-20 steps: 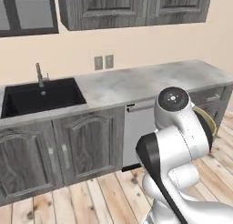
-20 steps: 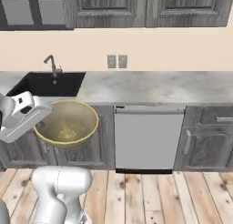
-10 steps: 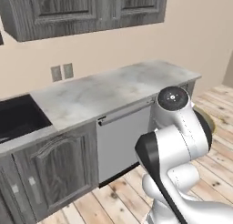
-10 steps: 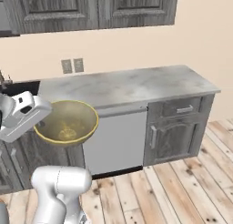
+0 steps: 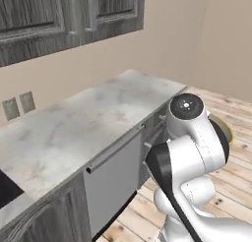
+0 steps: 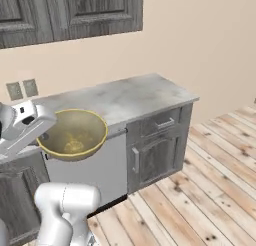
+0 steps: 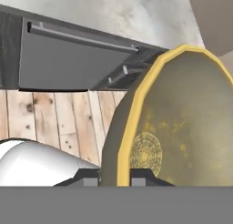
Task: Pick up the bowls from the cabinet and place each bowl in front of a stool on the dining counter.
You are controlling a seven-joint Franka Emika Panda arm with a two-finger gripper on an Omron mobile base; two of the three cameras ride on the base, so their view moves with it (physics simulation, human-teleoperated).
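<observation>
Holding one tan bowl by its golden rim, with the gripper pinched tight on the rim's edge, one fingertip outside the wall and one inside. Held out in the air at about counter height, mouth up and level in the right base view, likely so nothing tips and the bowl clears the furniture while being carried (a guess from how it sits). Gripped at the near side of the rim, so the rest of the bowl sticks out ahead of the gripper.

Beyond the bowl, well apart from it: a marble-topped counter with a grey dishwasher front below. Not the dining counter, so the putting-down part looks not yet done.

Counting:
- One bowl, the tan one, in the grip.
- One drawer under the counter's far end, with one small door under that.
- Two wall plates side by side on the wall.
- Dark wall cabinets up high, above the gripper, doors shut.
- Wood plank floor below and off to the side.
</observation>
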